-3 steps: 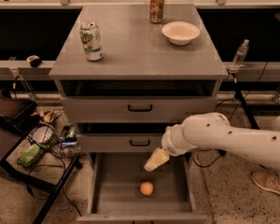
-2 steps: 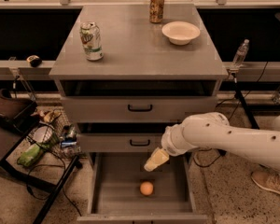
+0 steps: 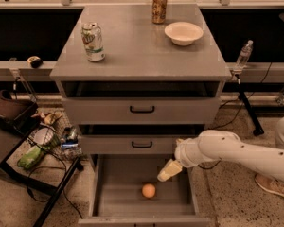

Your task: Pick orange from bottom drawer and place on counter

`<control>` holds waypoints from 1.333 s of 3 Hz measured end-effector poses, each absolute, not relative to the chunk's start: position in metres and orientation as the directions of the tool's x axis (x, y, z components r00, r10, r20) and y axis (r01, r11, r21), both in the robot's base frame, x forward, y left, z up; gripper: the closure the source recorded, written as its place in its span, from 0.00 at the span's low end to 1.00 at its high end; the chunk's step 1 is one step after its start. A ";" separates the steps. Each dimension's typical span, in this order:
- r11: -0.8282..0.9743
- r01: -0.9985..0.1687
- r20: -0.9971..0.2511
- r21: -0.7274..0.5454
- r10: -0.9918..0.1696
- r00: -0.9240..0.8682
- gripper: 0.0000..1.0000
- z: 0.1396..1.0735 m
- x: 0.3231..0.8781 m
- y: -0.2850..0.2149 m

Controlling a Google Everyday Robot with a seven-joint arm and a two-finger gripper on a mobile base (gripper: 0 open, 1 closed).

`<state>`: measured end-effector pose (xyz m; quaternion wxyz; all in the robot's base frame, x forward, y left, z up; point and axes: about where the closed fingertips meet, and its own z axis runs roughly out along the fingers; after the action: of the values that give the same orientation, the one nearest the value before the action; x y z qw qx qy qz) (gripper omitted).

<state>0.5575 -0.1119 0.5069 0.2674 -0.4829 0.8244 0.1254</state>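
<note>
Ana: Since the earlier moment the gripper [image 3: 169, 170] has come a little lower and to the right, and the white arm [image 3: 236, 150] has sunk with it. The orange [image 3: 148, 190] has not moved at all.

Tomas: Where is the gripper now, exactly?

Ana: It hangs over the bottom drawer [image 3: 116, 195], in its right half, just below the front of the middle drawer [image 3: 132, 144]. It points down and to the left, toward the orange, but it is apart from it.

Tomas: Is it spread or closed?

Ana: It is spread. From this side I see one cream-coloured tip and a bit of the other behind it, and nothing is in it.

Tomas: And the orange?

Ana: It lies on the grey floor of the bottom drawer, which is pulled out toward the near side. It sits close to the middle of the floor, a bit to the near-left of the gripper, and it touches no wall.

Tomas: What stands on the counter [image 3: 142, 63]?

Ana: Three things. A green-and-white can [image 3: 93, 41] is upright at the left, a tan-and-orange can [image 3: 159, 7] is upright at the far edge, and a pale bowl [image 3: 183, 33] sits just right of that can — a little nearer.

Tomas: The other drawers?

Ana: The top drawer [image 3: 142, 110] and the middle one each show a black handle, with a dark gap above each front. To the right of the cabinet a clear bottle [image 3: 244, 55] stands on a low ledge. To the left is a dark cart [image 3: 19, 126] with small clutter beside it.
</note>
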 end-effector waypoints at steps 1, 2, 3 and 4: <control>0.471 -0.881 -0.592 -0.039 -0.721 -0.359 0.00 0.476 0.561 -0.148; 0.396 -0.918 -0.619 -0.028 -0.728 -0.295 0.00 0.455 0.565 -0.172; 0.326 -0.943 -0.618 -0.062 -0.754 -0.220 0.00 0.453 0.568 -0.178; 0.326 -0.943 -0.618 -0.062 -0.754 -0.220 0.00 0.453 0.568 -0.178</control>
<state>0.5676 -0.1775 0.4527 0.2839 -0.5561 0.7632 0.1664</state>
